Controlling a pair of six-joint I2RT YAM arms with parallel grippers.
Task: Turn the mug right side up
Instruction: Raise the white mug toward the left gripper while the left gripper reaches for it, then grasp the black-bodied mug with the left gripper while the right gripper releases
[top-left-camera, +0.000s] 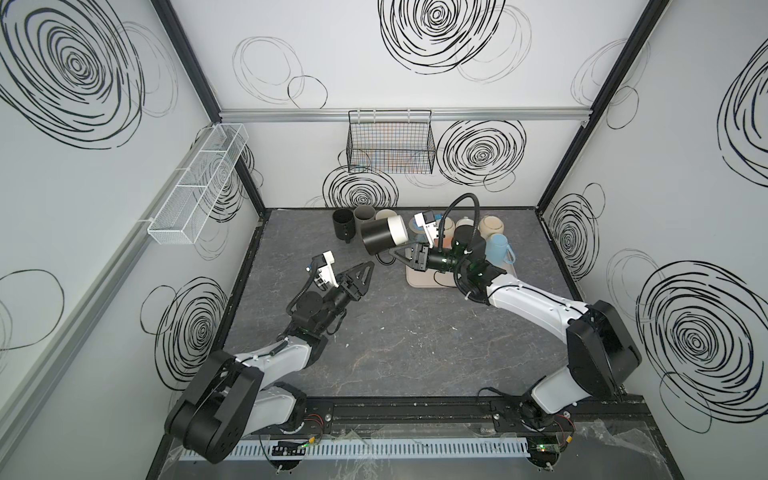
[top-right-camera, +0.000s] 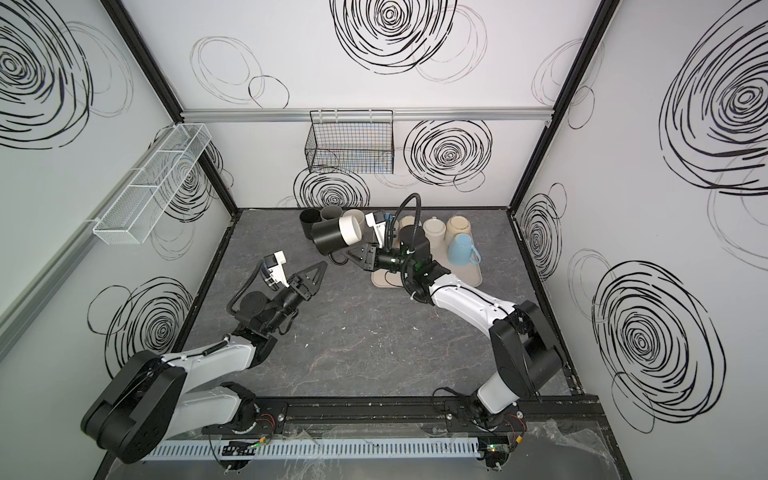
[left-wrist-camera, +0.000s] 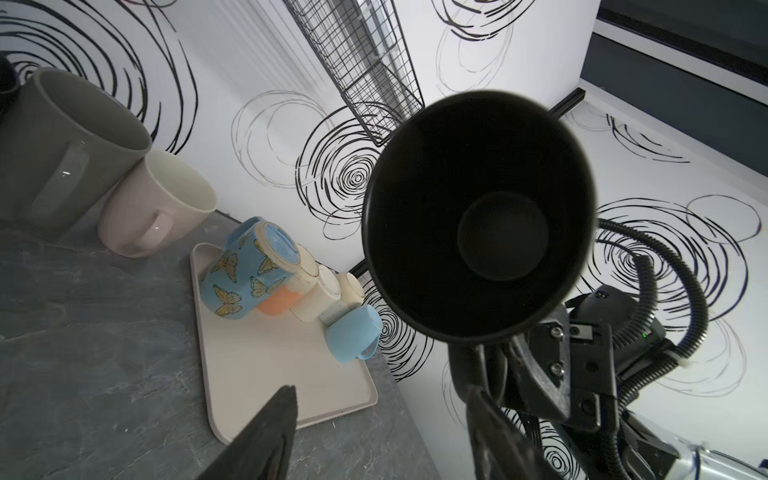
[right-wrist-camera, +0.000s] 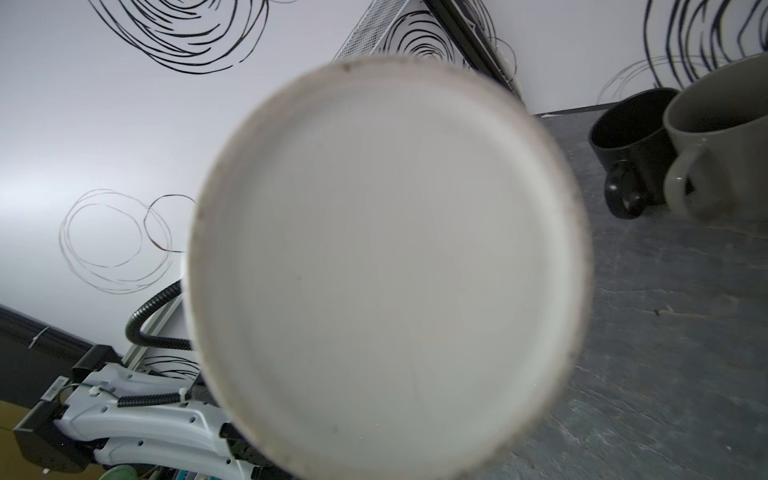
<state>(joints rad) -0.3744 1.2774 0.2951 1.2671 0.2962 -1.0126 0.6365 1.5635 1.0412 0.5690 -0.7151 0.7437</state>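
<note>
While the dark marbled table (top-left-camera: 395, 332) lies mostly bare in front, everything is happening toward the back wall. The beige tray (top-left-camera: 419, 280) sits at the back right, and the right arm reaches over it. It carries a crowd of mugs standing bottom-up, and I can pick out a butterfly mug (left-wrist-camera: 237, 282), a light blue mug (top-left-camera: 498, 247) and a cream mug (top-left-camera: 490, 226).

Now the mug (top-left-camera: 380, 239) itself: black body with a white band at the base. It's off the table, lying on its side in the air, just left of the tray and in front of the back row. Its white base faces the right wrist camera and fills that view. Its dark open mouth points straight at the left wrist camera.

Behind it, 3 mugs stand upright by the wall: a black mug (top-left-camera: 343, 224), a grey mug (top-left-camera: 365, 216) and a pale mug (top-left-camera: 384, 216).

The right gripper (top-left-camera: 397, 252) is clamped tight on the mug from below, on the handle side. I can't make out the exact contact.

The left gripper (top-left-camera: 365, 270) hangs in front of the mug's mouth, a little apart from it. Its fingers (left-wrist-camera: 274, 432) are spread apart in the left wrist view, with nothing between them.
</note>
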